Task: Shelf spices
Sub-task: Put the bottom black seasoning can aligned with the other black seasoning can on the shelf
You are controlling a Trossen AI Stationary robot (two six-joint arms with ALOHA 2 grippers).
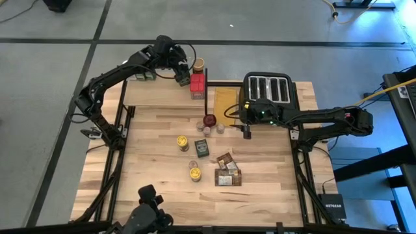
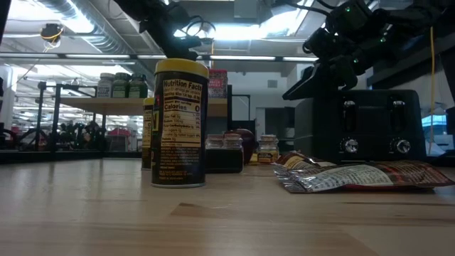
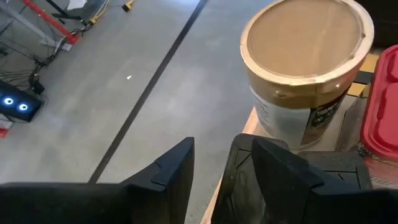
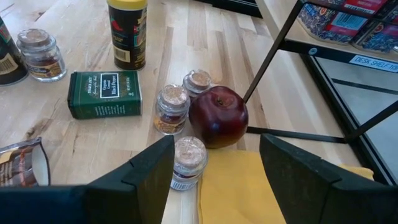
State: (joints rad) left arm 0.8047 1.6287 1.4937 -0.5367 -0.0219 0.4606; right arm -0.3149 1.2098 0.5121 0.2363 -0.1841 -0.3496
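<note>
- Left gripper (image 1: 184, 77) found over the shelf (image 1: 156, 93) at the far left, beside a tan-lidded jar (image 3: 305, 68); fingers parted with a narrow gap, nothing between them.
- Red-lidded container (image 3: 382, 106) cut off at the frame edge.
- Right gripper (image 4: 214, 174) found part open and empty above a small cork-topped jar (image 4: 188, 160), next to the dark red round object (image 4: 218, 116).
- Remaining spices, including a green tin (image 4: 104, 93) and foil packets (image 2: 355, 176), noted on the table (image 1: 273, 185).
- Shelf contents partly hidden under the left arm.
</note>
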